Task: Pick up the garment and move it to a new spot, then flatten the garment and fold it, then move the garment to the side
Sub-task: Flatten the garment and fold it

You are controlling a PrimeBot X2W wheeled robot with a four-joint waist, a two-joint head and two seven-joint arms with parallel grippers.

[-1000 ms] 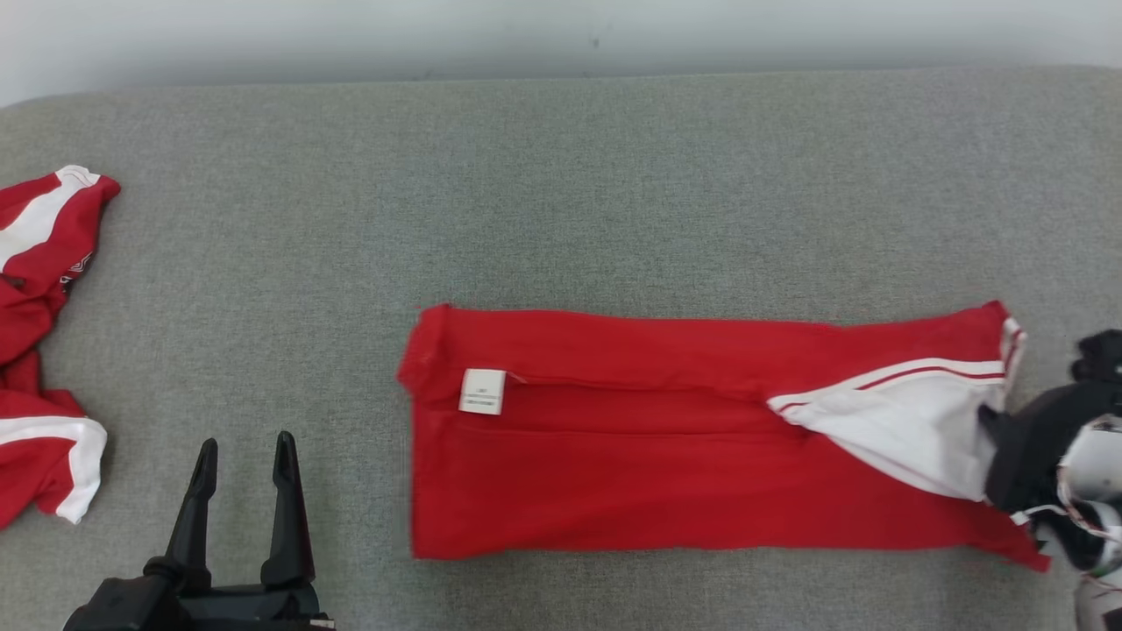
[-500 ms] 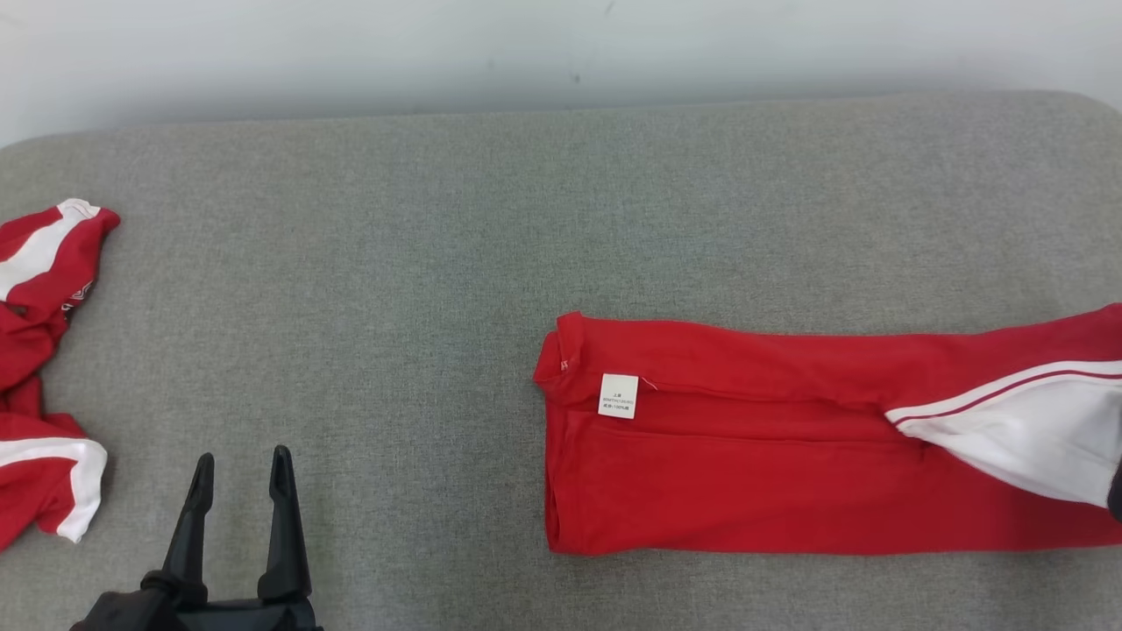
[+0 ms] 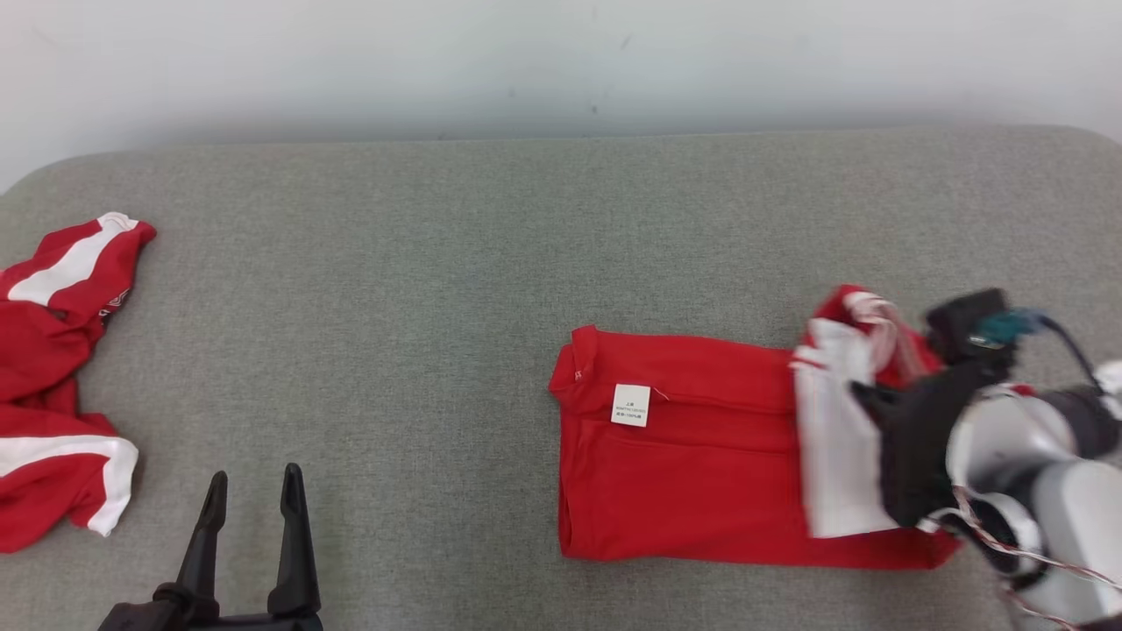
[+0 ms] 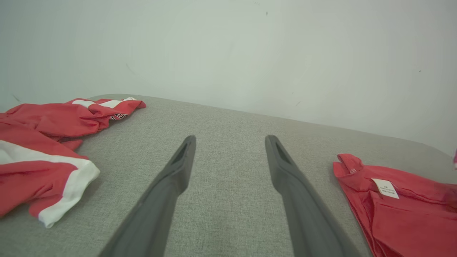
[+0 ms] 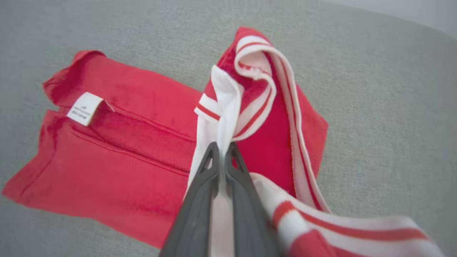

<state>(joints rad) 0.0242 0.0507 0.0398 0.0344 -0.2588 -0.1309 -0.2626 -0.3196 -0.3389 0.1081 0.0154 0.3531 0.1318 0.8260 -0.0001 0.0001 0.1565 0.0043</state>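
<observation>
The garment (image 3: 692, 473), red with a white striped panel and a small white label, lies folded lengthwise on the grey cushion at centre right. My right gripper (image 3: 863, 399) is shut on the garment's white end, which it holds lifted and doubled back over the red body. In the right wrist view the gripper's (image 5: 221, 148) fingers pinch the white fabric of the garment (image 5: 117, 150) between them. At the lower left, my left gripper (image 3: 254, 478) stands open and empty, well clear of the garment. In the left wrist view it (image 4: 230, 139) is spread over bare cushion, the garment (image 4: 400, 210) to its right.
A second red and white piece of clothing (image 3: 53, 386) lies crumpled at the left edge, also seen as a crumpled pile (image 4: 46, 142) in the left wrist view. The grey cushion (image 3: 394, 263) ends at a pale wall (image 3: 526, 61) behind.
The garment slid to the right across the cushion. My right gripper then lifted its white end and brought it back leftward over the red body. The camera shifted slightly; the left gripper stayed put.
</observation>
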